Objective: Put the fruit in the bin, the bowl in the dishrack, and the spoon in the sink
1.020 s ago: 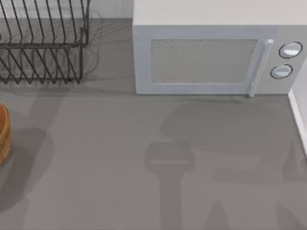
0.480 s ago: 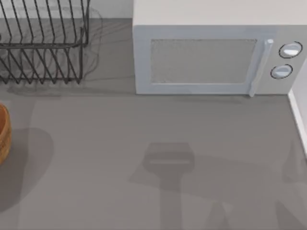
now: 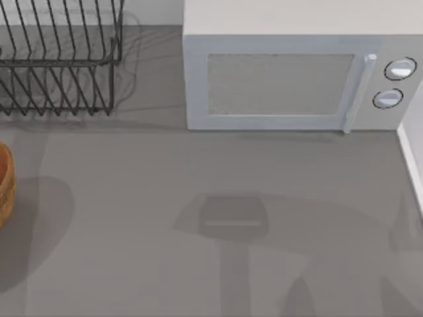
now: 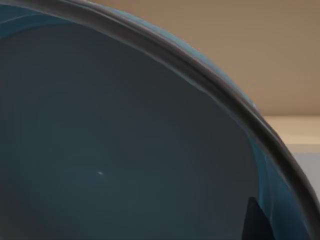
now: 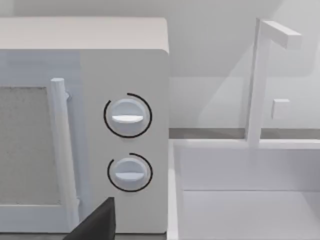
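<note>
One step in hand, by judgement: bowl [image 4: 115, 150] to dishrack [image 3: 59, 59]. Bowl close against left wrist camera, likely held; finger state: cannot tell. Next: carry above dishrack, beside microwave [image 3: 297, 79], lower between prongs. Bin [image 3: 5, 185] below dishrack.

The dishrack [image 3: 56, 56] stood at the back left of the surface [image 3: 198, 185], with the microwave [image 3: 297, 72] to its right along the back. The bin [image 3: 5, 181] sat at the left edge, in front of the dishrack. In the right wrist view, the sink [image 5: 245, 200] lay just beside the microwave's dial end, its faucet [image 5: 260, 80] rising behind it. The bowl [image 4: 125, 150] sat close before the left wrist camera.
</note>
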You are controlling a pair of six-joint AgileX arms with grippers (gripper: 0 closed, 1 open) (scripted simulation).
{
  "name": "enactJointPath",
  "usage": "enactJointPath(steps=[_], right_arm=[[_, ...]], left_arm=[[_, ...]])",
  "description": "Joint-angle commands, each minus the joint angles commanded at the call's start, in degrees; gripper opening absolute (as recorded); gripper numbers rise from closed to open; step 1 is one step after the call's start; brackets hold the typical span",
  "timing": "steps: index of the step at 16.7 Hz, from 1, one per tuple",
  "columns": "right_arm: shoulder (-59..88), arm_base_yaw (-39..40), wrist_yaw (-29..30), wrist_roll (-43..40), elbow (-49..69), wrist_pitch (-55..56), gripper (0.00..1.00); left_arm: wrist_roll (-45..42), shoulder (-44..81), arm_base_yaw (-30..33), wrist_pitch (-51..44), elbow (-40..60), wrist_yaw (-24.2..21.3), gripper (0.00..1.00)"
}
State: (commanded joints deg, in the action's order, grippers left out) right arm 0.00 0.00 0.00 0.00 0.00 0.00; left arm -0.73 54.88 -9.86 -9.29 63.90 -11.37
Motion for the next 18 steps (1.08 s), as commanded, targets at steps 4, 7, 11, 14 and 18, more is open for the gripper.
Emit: enactJointPath(steps=[4,7,11,14,18], right_arm=[[0.0,0.0,0.0,0.0,0.0,0.0,1.0],[0.0,0.0,0.0,0.0,0.0,0.0,1.0],[0.0,0.0,0.0,0.0,0.0,0.0,1.0],[0.0,0.0,0.0,0.0,0.0,0.0,1.0],[0.0,0.0,0.0,0.0,0.0,0.0,1.0]], left_arm=[[0.0,11.6,1.1,12.8,-1.3,1.1,0.0],[0.0,21.8,2.3,25.1,-3.2,2.2,0.0],[0.0,34.7,4.1,42.5,-6.6,3.7,0.0],[-0.1,42.0,5.3,52.2,-9.2,4.7,0.0],[-0.2,45.7,6.0,56.9,-11.0,5.3,0.0]])
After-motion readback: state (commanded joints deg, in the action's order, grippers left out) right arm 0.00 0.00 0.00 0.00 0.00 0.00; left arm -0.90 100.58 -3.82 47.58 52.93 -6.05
